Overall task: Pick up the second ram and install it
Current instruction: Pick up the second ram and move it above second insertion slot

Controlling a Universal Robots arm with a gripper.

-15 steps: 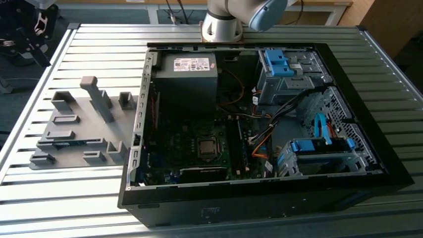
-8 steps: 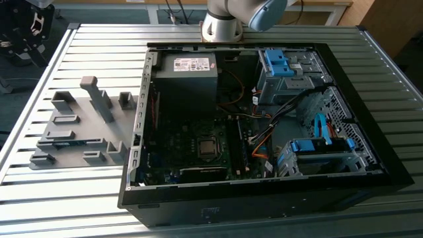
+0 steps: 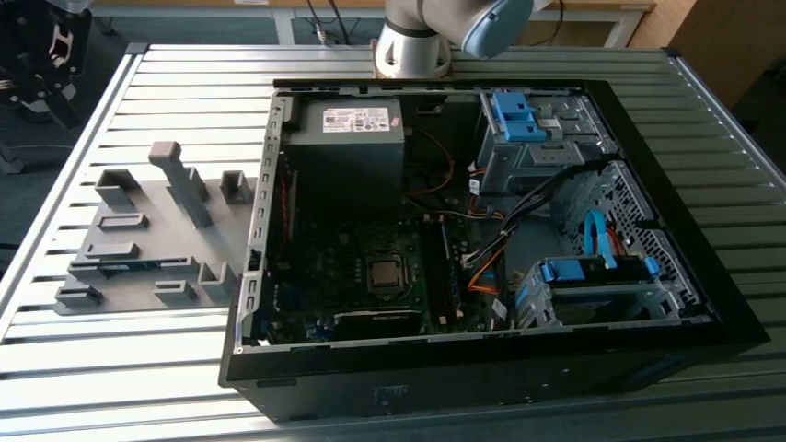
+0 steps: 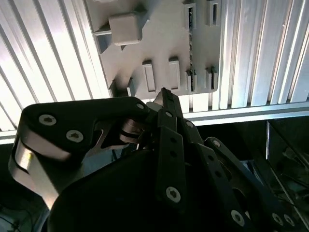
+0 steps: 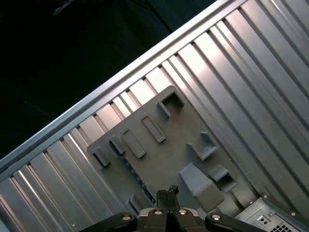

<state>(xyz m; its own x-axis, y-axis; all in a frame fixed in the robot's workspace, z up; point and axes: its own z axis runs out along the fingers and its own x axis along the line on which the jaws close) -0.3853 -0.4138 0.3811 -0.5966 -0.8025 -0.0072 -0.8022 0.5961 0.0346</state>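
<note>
I am working over a ribbed silver aluminium table [image 3: 147, 368], which is carrying an open black computer tower case [image 3: 491, 368] lying on its side. The exterior view is showing the case's interior, with its dark motherboard [image 3: 356, 267], and my grey arm base [image 3: 411, 51] beyond the case. Both wrist views are instead looking down on the flat grey plastic fixture plate [image 5: 164, 154] with raised blocks. This plate is lying on the table, to the exterior view's left of the case.

The second ram [image 3: 123, 268], a thin blue-green circuit board strip, is sitting in slotted holders on the plate, near the plate's edge closest to the exterior camera. Its long axis is running across the exterior view from left to right, roughly parallel to that edge. In the second wrist view the second ram [image 4: 190, 63] is presenting only its narrow top edge, so it is standing on edge.

My black two-finger gripper [image 5: 167, 192] is hanging above the plate, apart from the second ram. Its fingers are pressed together on nothing.
</note>
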